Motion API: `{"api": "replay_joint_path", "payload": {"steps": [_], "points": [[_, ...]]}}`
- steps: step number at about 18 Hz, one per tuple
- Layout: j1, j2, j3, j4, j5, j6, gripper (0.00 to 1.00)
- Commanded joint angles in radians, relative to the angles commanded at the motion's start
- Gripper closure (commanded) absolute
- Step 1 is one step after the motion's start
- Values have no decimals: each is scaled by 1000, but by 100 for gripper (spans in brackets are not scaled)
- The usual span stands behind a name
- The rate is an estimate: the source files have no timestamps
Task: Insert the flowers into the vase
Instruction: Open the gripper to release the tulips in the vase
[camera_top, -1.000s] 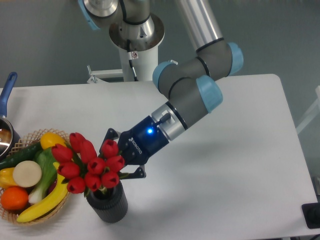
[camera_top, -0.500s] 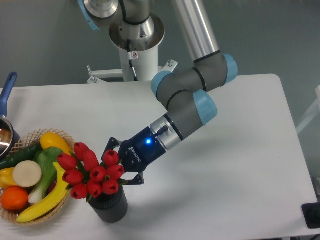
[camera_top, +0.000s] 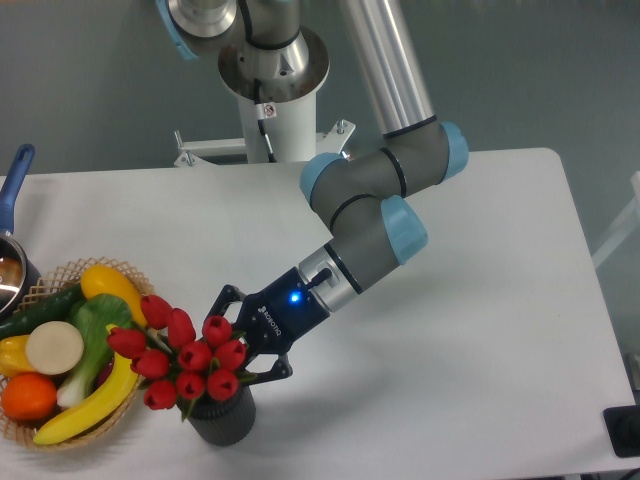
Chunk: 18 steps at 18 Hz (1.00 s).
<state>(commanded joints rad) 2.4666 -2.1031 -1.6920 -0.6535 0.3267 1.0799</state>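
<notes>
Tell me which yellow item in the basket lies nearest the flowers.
The long banana at the basket's right edge, curving just left of the flowers. The rounder yellow pieces sit further off, at the top and far left.

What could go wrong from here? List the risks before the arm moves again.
1. The flowers lean left out of the vase toward the basket; if they are seated shallowly, they may tip out once released.
2. The gripper sits right at the bunch above the vase mouth; pulling away could drag a stem or topple the small vase.
3. The vase stands near the table's front edge, so a nudge could push it off.
</notes>
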Motion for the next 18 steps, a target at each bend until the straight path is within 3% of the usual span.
{"api": "replay_joint_path", "payload": {"steps": [2, 8, 18], "points": [[0, 5, -5, 2, 0, -2, 9], [2, 9, -8, 2, 0, -6, 2], [17, 3, 8, 2, 0, -6, 1]]}}
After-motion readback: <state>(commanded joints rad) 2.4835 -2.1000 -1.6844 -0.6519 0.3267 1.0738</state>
